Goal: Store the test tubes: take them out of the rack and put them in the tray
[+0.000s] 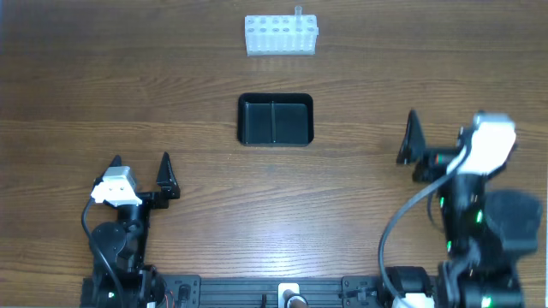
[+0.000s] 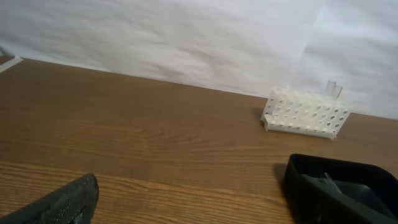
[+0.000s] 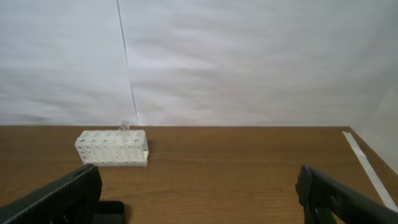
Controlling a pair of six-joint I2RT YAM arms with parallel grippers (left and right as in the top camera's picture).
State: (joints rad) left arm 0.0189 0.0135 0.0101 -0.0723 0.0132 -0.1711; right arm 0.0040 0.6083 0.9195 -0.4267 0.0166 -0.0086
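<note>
White plastic rack (image 1: pixel 281 36) is sitting at the far side of the table (image 1: pixel 128 77) in the top view, with one clear test tube (image 1: pixel 299 12) standing upright at its right end. The black tray (image 1: pixel 276 97) is lying between rack and arms. The left gripper (image 1: pixel 140 161) is resting near its base, fingers spread and holding nothing.

From the left wrist, the tube is poking above the rack, and the tray is lying nearer.

From the right wrist, the right gripper (image 3: pixel 199 180) is gaping wide and empty, well short of the rack.

The rack is looking light, so a skewed pull risks tipping or dragging it. The slick tube may also be slipping from a weak grip.
</note>
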